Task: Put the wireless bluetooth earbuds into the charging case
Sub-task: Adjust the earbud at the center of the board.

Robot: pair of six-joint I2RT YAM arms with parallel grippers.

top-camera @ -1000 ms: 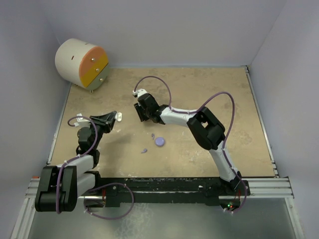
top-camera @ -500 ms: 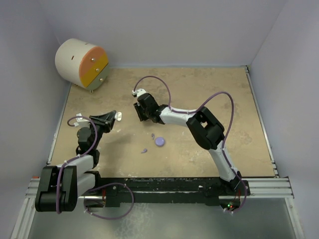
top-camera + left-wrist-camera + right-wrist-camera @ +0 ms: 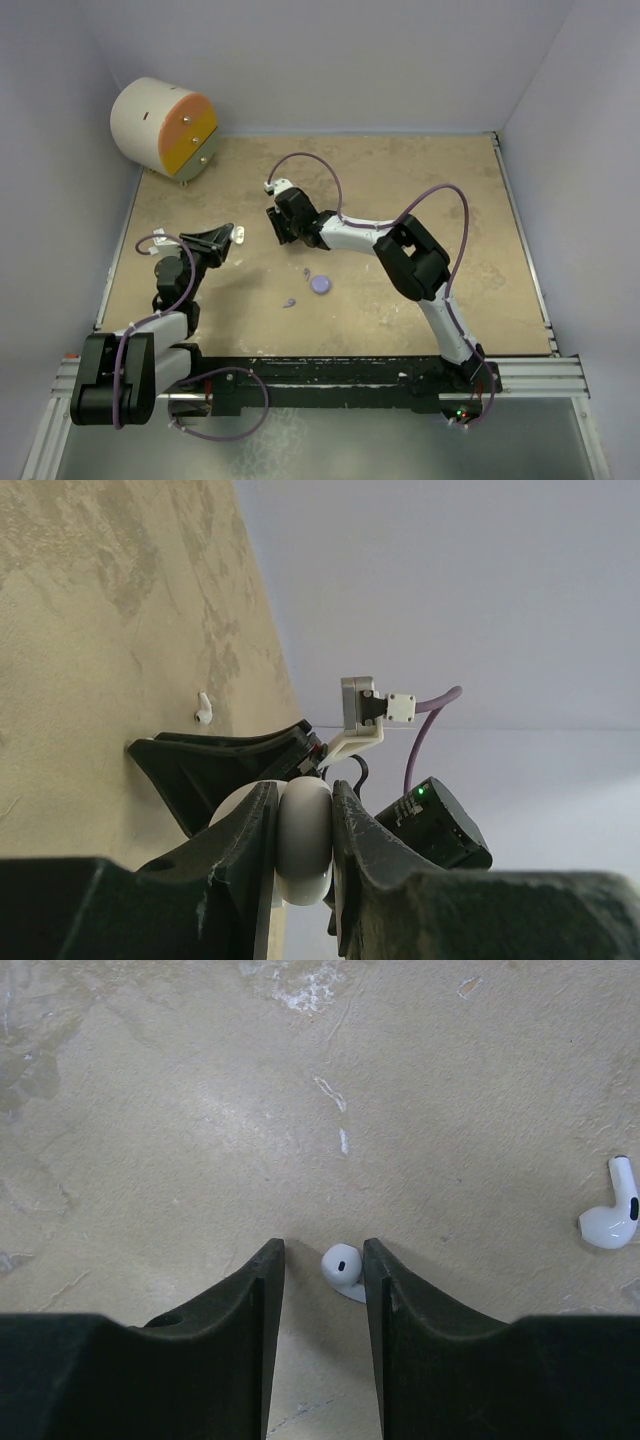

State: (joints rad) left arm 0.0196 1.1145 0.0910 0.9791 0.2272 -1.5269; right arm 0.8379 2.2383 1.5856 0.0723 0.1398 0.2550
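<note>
My left gripper (image 3: 304, 786) is shut on a white round charging case (image 3: 303, 845) and holds it off the table, at the left in the top view (image 3: 226, 239). My right gripper (image 3: 324, 1252) stands open low over the table, a whitish earbud (image 3: 342, 1266) between its fingers and against the right one. A second whitish earbud (image 3: 611, 1218) lies to its right; the left wrist view shows one whitish earbud (image 3: 203, 708) on the table. A lilac case (image 3: 321, 284) and two lilac earbuds (image 3: 289, 301) (image 3: 307, 271) lie mid-table, nearer than the right gripper (image 3: 277, 228).
A pale cylinder with an orange and yellow drawer front (image 3: 165, 128) sits at the far left corner. White walls close the table (image 3: 420, 190) on three sides. A metal rail (image 3: 520, 375) runs along the near edge by the arm bases.
The right gripper has edged slightly to the left. The left gripper still holds the white case in the same place.
</note>
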